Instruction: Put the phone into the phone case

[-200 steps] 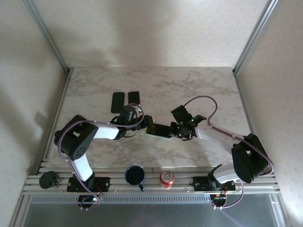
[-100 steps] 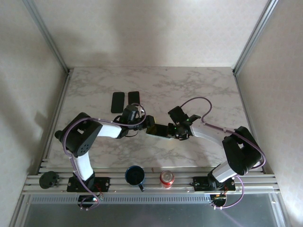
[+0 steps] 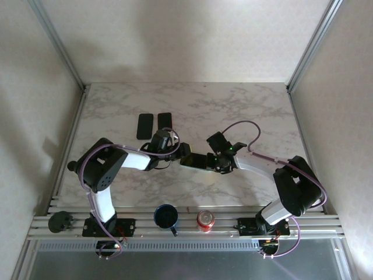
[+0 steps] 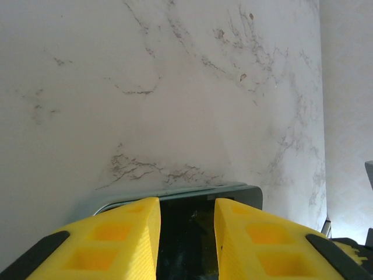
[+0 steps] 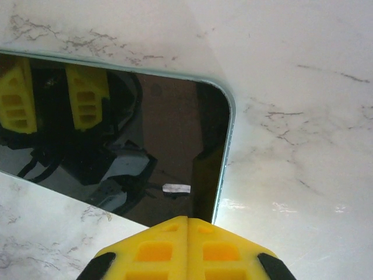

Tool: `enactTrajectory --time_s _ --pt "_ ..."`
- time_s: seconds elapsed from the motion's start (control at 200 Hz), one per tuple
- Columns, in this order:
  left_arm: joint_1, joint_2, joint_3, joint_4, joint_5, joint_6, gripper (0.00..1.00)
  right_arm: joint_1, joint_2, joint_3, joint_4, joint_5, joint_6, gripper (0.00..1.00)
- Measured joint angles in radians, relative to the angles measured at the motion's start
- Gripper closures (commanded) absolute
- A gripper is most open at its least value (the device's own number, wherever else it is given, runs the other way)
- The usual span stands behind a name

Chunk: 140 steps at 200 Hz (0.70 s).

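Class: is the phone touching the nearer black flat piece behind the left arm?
Apart. Top view shows marble between the phone and black piece.

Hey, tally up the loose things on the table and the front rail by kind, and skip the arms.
Phone: 1
Dark flat slabs: 2
Blue mug: 1
Red can: 1
Black round piece: 1
Total: 6
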Motion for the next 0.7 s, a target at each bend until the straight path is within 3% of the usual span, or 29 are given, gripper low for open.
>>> enactTrajectory --time_s 0.701 --pt "0.000 0.031 0.012 0.035 0.003 0.001 0.71 0.008 0.089 0.083 -0.095 -0.001 0.009 1.00"
